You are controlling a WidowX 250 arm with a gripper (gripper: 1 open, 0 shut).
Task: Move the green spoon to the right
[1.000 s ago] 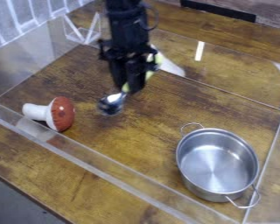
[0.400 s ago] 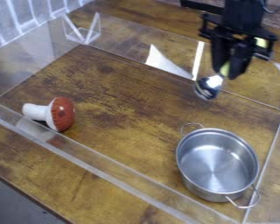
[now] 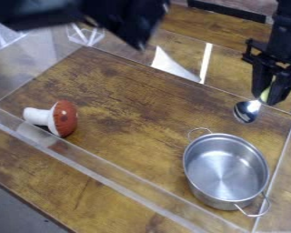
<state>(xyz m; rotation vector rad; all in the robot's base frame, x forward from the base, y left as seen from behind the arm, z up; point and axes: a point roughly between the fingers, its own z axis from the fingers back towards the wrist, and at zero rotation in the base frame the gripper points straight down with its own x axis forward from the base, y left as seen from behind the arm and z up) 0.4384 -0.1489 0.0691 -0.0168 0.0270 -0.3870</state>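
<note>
Table: you have a dark brown wooden top (image 3: 124, 100) with visible grain and a slight sheen.
Enclosure: clear plastic walls (image 3: 99, 177) stand around the work area, and you see their edges as pale lines.
Wall: at the top left you can make out a strip of pale tile or brick (image 3: 17, 20), partly blurred.
Light: bright glints sit on the far plastic panel (image 3: 206, 56).
Top edge: a dark blurred shape (image 3: 63, 11) crosses your view; you cannot tell what it is.
</note>
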